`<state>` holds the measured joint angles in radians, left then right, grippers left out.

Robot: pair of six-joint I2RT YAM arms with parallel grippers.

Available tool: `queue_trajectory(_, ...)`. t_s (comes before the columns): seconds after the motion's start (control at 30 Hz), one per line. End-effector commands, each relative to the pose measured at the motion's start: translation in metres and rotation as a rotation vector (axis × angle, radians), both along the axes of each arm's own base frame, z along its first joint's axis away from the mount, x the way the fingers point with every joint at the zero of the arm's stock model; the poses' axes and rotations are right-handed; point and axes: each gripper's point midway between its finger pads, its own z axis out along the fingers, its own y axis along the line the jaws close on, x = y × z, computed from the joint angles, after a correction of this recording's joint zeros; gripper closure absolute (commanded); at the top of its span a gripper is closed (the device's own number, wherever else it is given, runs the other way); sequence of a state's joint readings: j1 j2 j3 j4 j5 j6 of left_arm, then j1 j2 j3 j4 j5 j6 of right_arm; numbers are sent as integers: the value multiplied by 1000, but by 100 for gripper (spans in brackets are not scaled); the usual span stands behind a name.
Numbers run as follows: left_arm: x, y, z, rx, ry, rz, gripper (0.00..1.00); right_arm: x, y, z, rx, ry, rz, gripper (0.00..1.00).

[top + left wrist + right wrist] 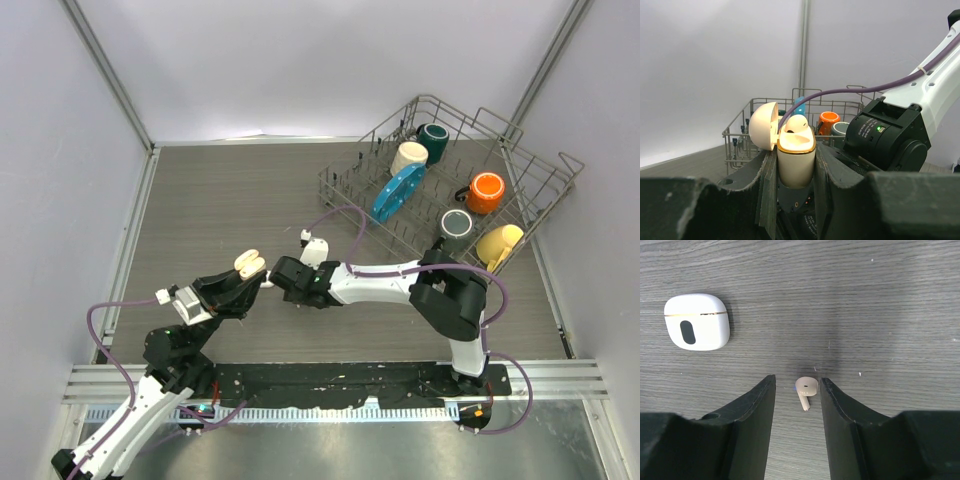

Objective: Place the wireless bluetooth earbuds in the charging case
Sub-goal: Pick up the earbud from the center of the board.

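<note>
My left gripper [243, 281] is shut on a peach-beige charging case [249, 264] and holds it upright above the table. In the left wrist view the case [796, 162] sits between my fingers with its lid [763, 126] open to the left. One peach earbud [797, 123] sits inside it. My right gripper [797, 381] is open and low over the table, its jaws on either side of a second peach earbud [806, 387] lying on the wood. This gripper [274, 277] is just right of the held case. No white earbuds show.
A closed white charging case [697, 321] lies on the table beyond the right gripper; it also shows in the top view [316, 248]. A wire dish rack [520, 160] with several mugs and a blue plate [398, 192] stands at the back right.
</note>
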<state>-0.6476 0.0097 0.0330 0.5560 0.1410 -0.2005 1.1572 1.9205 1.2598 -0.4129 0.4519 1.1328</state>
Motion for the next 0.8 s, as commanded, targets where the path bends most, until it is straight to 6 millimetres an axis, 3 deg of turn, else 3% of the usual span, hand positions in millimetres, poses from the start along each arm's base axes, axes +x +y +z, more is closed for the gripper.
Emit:
queue_trajectory(0.0, -1, 4, -5, -23, -18, 11, 100, 1, 5, 2, 26, -15, -14, 54)
queue_trajectory(0.77, 1, 5, -6, -27, -14, 24, 100, -2, 4, -3, 4, -6, 4, 57)
